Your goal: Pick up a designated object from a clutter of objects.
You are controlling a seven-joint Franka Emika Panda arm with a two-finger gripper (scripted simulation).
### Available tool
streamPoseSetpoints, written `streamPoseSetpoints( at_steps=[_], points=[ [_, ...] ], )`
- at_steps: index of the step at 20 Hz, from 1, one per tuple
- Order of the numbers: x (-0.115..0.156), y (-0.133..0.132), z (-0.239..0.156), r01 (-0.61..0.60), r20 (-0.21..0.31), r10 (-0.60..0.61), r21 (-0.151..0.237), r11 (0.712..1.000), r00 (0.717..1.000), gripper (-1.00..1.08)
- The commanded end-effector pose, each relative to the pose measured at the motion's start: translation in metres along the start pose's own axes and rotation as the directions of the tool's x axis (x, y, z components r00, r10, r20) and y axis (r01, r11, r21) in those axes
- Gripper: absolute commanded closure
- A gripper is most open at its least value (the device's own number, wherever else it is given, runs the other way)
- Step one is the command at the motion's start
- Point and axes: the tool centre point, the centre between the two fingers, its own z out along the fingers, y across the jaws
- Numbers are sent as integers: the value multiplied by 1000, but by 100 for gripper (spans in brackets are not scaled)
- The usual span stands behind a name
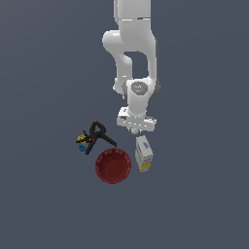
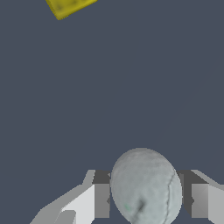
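Observation:
The small white ball (image 2: 146, 188) sits between my gripper (image 2: 146, 200) fingers, and both grey pads (image 2: 101, 200) touch its sides. The gripper is shut on the ball. In the exterior view the gripper (image 1: 135, 129) points down just behind the white and yellow box (image 1: 144, 153), and the hand hides most of the ball. The red bowl (image 1: 113, 166) lies to the exterior view's left of the box. The black clamp (image 1: 99, 136) and the small blue-yellow item (image 1: 81, 141) lie further left.
A yellow corner of the box (image 2: 66, 6) shows at the edge of the wrist view. The grey floor (image 1: 44, 194) spreads all around the clutter.

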Motion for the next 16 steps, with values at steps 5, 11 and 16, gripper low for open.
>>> streamPoseSetpoints(
  at_steps=[5, 11, 16],
  points=[
    [1, -1, -2, 0, 0, 0, 0, 1000, 1000, 108],
    [7, -6, -15, 0, 0, 0, 0, 1000, 1000, 108],
    [17, -15, -38, 0, 0, 0, 0, 1000, 1000, 108]
  ],
)
